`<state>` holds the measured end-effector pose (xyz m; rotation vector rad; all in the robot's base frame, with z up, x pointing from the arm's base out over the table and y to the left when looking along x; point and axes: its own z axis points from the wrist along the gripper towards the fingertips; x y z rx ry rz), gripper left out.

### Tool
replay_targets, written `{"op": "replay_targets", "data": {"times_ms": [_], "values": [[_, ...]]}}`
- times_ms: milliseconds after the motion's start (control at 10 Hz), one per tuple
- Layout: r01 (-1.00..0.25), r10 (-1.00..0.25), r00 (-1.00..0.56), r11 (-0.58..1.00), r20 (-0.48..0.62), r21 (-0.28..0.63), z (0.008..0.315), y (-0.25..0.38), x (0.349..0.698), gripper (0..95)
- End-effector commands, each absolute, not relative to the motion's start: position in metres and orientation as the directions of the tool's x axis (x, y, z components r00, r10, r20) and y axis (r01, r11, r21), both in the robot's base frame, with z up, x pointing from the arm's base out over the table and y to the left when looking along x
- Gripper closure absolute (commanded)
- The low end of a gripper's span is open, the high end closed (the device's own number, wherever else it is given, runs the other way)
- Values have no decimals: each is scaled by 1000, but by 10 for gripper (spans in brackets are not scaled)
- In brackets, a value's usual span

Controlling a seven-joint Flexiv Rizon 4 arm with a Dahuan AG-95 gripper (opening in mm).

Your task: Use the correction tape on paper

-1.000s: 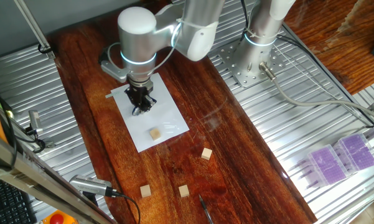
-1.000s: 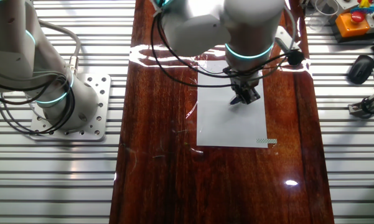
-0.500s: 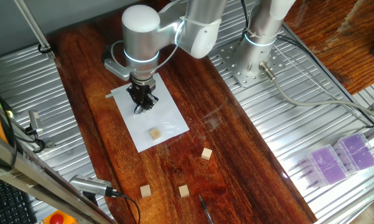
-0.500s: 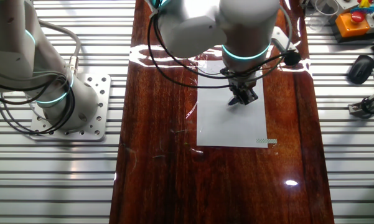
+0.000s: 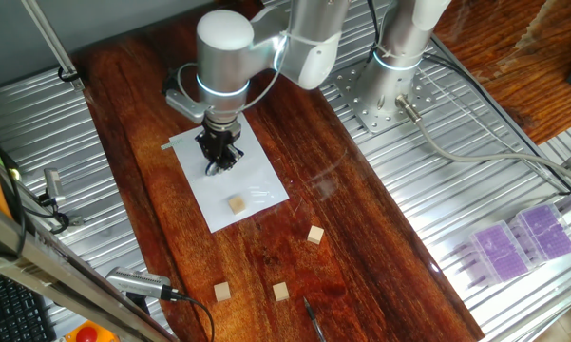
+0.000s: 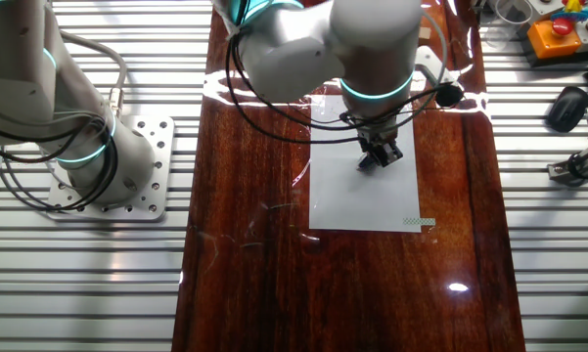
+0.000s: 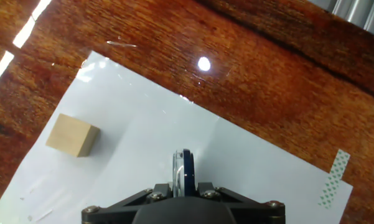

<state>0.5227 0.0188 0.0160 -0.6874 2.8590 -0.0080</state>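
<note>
The gripper (image 7: 183, 186) clamps the thin, dark-wheeled correction tape (image 7: 183, 169) upright — over flat white paper (image 7: 236, 168).

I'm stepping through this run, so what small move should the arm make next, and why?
Probably a short drag of the correction tape along the paper, tip pressed down. The pincer is shut on the tape, held edge-on over the sheet, and bare paper lies ahead. I can't tell if the tip touches the paper. It should steer wide of the cube on the sheet.
</note>
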Motion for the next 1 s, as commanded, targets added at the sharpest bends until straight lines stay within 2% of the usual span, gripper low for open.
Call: {"op": "replay_targets", "data": {"times_ms": [100, 600, 1000], "values": [[-446, -445, -869, 894, -216, -46, 12, 23, 528, 950], [-431, -426, -874, 902, -235, -29, 15, 29, 553, 950], [-431, -426, -878, 902, -219, -27, 19, 30, 559, 950]]}}
